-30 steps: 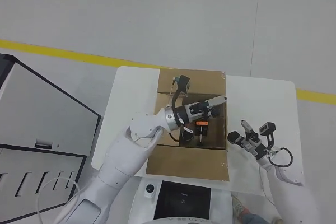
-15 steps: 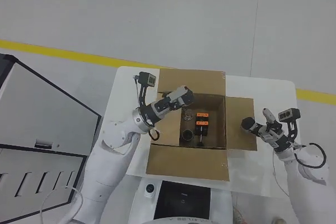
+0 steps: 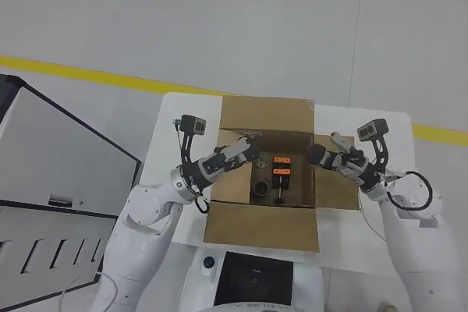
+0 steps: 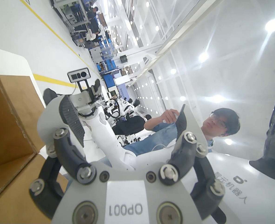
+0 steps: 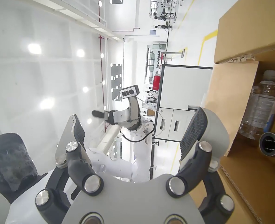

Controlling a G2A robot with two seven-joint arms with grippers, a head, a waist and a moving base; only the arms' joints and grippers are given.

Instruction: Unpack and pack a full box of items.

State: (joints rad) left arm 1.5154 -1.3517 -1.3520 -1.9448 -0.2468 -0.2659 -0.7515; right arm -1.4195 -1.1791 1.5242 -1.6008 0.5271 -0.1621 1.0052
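your box (image 3: pixel 261 226) is sitting open on the desk (image 3: pixel 179 132), flaps folded out. your left gripper (image 3: pixel 248 148) is hovering over its left wall, fingers spread apart and holding nothing. your right gripper (image 3: pixel 325 150) is hanging at the right wall, fingers also spread and empty. a clear bottle (image 5: pixel 261 108) and a black cylinder (image 5: pixel 270 144) are lying inside, between the two grippers.

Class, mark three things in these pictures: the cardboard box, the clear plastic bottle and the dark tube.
cardboard box (image 3: pixel 261 226), top view, on its near flap.
clear plastic bottle (image 5: pixel 259 107), right wrist view, mid-body.
dark tube (image 5: pixel 269 143), right wrist view, on its open end.
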